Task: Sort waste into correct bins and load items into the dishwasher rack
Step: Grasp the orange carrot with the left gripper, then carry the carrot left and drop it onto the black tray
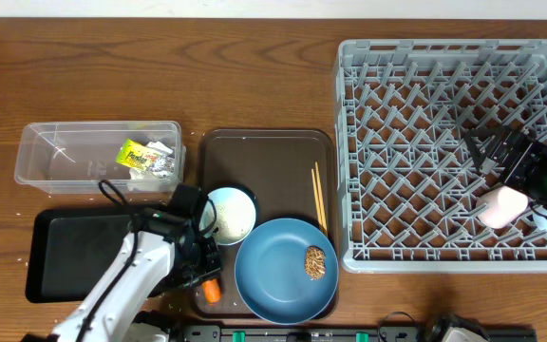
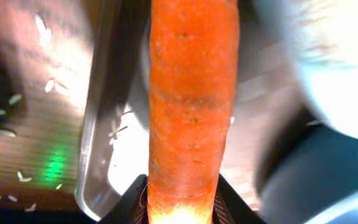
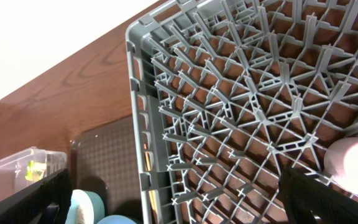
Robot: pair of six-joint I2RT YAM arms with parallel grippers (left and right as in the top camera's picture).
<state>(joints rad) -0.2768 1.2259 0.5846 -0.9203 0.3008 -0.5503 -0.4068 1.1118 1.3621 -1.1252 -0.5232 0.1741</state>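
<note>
Small orange carrot [image 2: 193, 106], rough-skinned with faint rings, clamped in left hand [image 1: 205, 281] at brown tray's [image 1: 269, 152] corner rim, white bowl [image 1: 230, 213] and blue plate [image 1: 278, 275] close beside; right hand [image 3: 176, 199] spread apart over rack [image 1: 444, 57].

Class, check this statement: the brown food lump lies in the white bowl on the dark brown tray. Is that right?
Not quite. The overhead view shows the brown food lump lying on the blue plate, not in the white bowl. The plate does sit on the dark brown tray, next to the bowl.
</note>
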